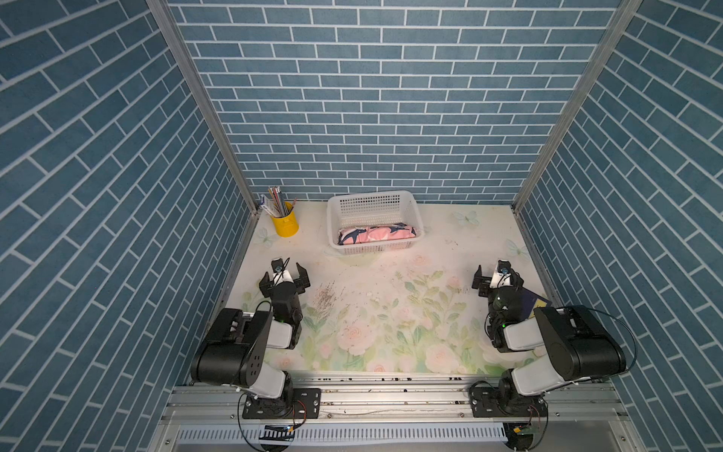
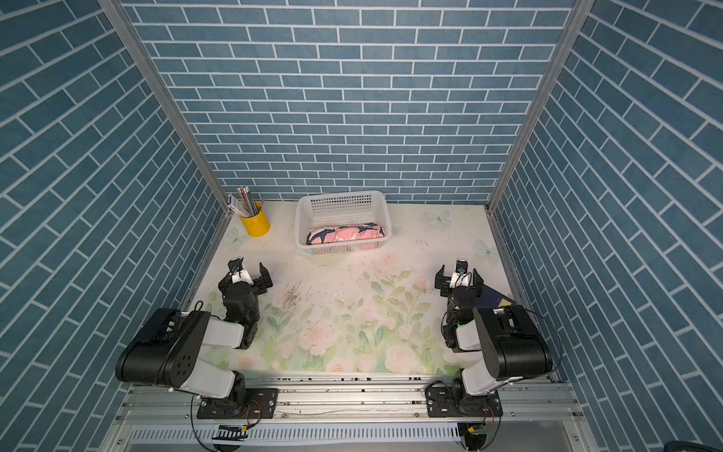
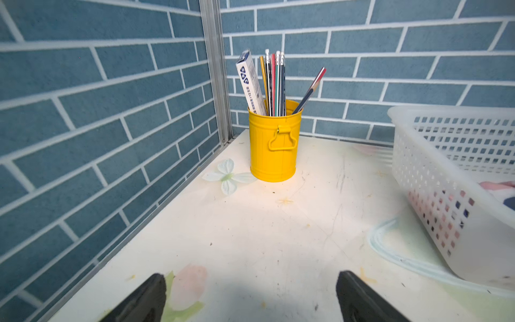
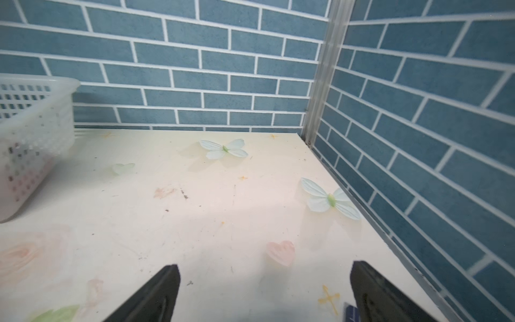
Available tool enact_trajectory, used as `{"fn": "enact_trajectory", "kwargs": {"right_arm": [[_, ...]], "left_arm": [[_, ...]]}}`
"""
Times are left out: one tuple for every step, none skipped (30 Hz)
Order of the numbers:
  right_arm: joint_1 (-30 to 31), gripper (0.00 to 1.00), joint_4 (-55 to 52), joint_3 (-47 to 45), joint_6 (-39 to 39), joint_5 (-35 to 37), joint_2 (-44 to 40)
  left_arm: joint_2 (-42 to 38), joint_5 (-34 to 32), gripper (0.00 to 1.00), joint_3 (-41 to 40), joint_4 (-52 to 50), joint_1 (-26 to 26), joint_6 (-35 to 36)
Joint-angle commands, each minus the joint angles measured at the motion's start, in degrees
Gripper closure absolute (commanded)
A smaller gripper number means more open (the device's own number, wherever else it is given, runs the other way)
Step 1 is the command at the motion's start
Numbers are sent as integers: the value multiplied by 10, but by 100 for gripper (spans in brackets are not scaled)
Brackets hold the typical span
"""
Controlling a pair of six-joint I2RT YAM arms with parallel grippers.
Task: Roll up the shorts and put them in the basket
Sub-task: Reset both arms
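The shorts (image 1: 375, 234) (image 2: 344, 234) lie as a tight pink roll with navy and white print along the near wall inside the white basket (image 1: 367, 195) (image 2: 340, 194) at the back middle of the table. In the left wrist view only a corner of the shorts (image 3: 498, 185) shows inside the basket (image 3: 446, 172). My left gripper (image 1: 282, 276) (image 2: 244, 276) (image 3: 250, 278) hovers open over bare table, well in front and left of the basket. My right gripper (image 1: 497, 274) (image 2: 459, 272) (image 4: 264, 266) is open too, off to the basket's (image 4: 36, 125) front right, holding nothing.
A yellow tin cup (image 1: 285, 225) (image 2: 256, 225) (image 3: 274, 145) with pencils stands in the back left corner. A dark blue booklet (image 1: 534, 303) (image 2: 495, 299) lies under the right arm by the right wall. Blue brick walls close three sides.
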Motion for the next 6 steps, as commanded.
{"fn": "enact_trajectory", "kwargs": {"right_arm": [[-19, 0, -11, 20, -6, -60, 5], [-23, 0, -12, 21, -3, -71, 5], [-27, 0, -15, 23, -1, -77, 5], [-28, 0, -14, 23, -2, -78, 5], [-27, 0, -12, 21, -3, -77, 3], [-27, 0, -10, 18, -4, -75, 1]], "left_arm": [[1, 18, 0, -5, 41, 5, 3], [1, 19, 0, -4, 41, 6, 1], [10, 16, 0, -9, 69, 6, 8], [0, 19, 0, -5, 39, 6, 2], [3, 17, 0, -6, 53, 6, 3], [9, 9, 0, -12, 71, 3, 9]]}}
